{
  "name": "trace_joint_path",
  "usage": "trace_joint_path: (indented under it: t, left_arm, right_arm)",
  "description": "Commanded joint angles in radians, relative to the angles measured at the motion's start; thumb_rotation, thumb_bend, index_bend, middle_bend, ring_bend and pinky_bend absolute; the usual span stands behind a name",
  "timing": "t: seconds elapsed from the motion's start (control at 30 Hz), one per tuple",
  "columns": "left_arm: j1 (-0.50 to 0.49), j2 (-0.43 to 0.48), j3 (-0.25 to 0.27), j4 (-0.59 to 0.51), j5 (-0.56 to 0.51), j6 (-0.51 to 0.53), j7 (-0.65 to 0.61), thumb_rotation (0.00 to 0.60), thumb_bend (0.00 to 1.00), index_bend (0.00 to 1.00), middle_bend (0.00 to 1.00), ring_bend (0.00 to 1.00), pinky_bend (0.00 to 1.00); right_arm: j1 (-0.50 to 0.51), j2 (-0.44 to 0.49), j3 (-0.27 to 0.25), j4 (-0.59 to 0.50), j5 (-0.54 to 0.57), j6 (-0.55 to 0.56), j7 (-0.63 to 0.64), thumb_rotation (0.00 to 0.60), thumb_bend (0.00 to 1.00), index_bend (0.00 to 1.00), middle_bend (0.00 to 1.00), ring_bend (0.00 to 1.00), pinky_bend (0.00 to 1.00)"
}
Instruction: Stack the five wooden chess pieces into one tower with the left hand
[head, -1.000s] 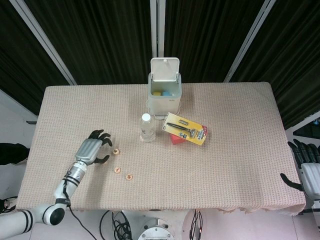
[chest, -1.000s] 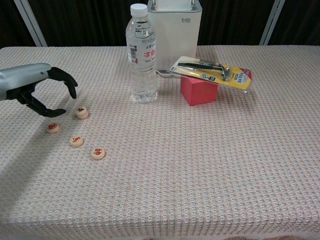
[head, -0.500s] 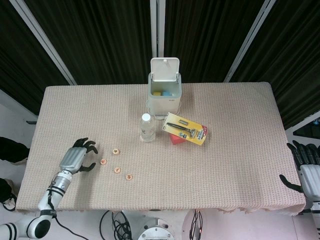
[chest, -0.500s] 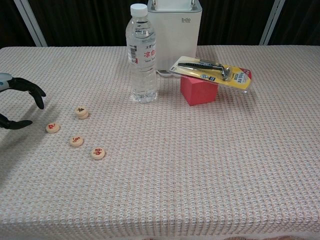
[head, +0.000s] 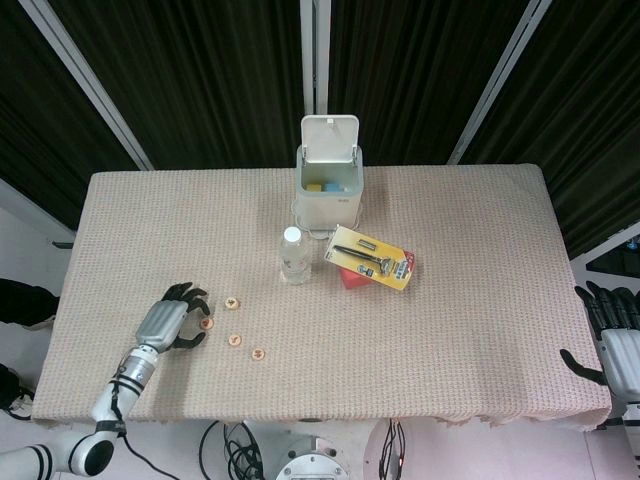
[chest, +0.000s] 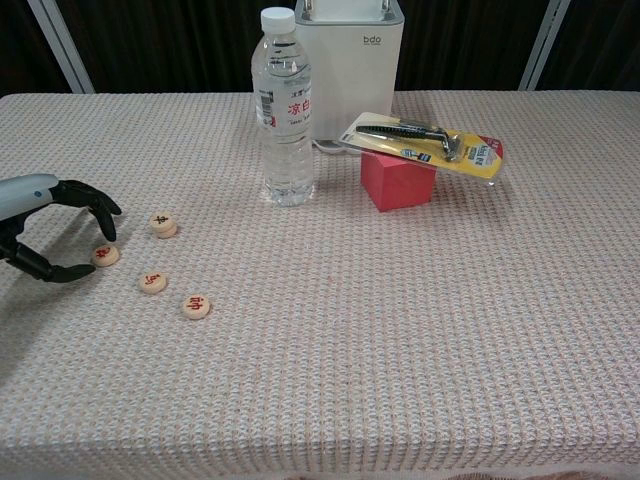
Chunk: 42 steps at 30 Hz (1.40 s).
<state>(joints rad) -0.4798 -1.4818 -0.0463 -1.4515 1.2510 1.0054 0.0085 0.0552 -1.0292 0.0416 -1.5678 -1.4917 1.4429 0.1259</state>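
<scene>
Since half a second ago, left robot hand (chest: 45, 230) came back toward the round wooden chess pieces (chest: 105, 256). Its fingers curve open around the 9 o'clock piece, holding nothing.

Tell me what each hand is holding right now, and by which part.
Nothing is held. The left hand is open, its fingers arched around the leftmost chess piece, which lies flat on the table. The right hand hangs open off the table edge.
</scene>
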Motion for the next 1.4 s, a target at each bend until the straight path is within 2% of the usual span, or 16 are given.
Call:
trace_joint_path:
  t: [0.03, 1.07, 1.27, 1.4]
  left_arm:
    - [-0.001, -0.007, -0.002, 0.009, 0.001, -0.003, -0.003, 0.6, 0.28, 0.41, 0.15, 0.0, 0.0]
    - [-0.006, -0.032, -0.027, 0.054, 0.002, -0.021, -0.019, 0.6, 0.28, 0.5, 0.16, 0.0, 0.0]
    - [-0.008, 0.001, -0.052, 0.014, 0.006, 0.006, -0.012, 0.6, 0.28, 0.5, 0.17, 0.0, 0.0]
    - [-0.027, 0.021, -0.072, -0.026, -0.015, -0.012, 0.015, 0.6, 0.28, 0.5, 0.17, 0.0, 0.0]
  right_arm:
    - [0.001, 0.0, 0.0, 0.001, 0.002, -0.003, 0.0, 0.6, 0.18, 0.0, 0.0, 0.0, 0.0]
    - [0.001, 0.001, -0.001, 0.006, 0.003, -0.009, 0.01, 0.6, 0.18, 0.0, 0.0, 0.0, 0.0]
    - [0.001, 0.002, 0.0, 0.01, 0.003, -0.008, 0.016, 0.6, 0.18, 0.0, 0.0, 0.0, 0.0]
    - [0.002, 0.0, -0.001, 0.011, 0.001, -0.009, 0.019, 0.6, 0.18, 0.0, 0.0, 0.0, 0.0]
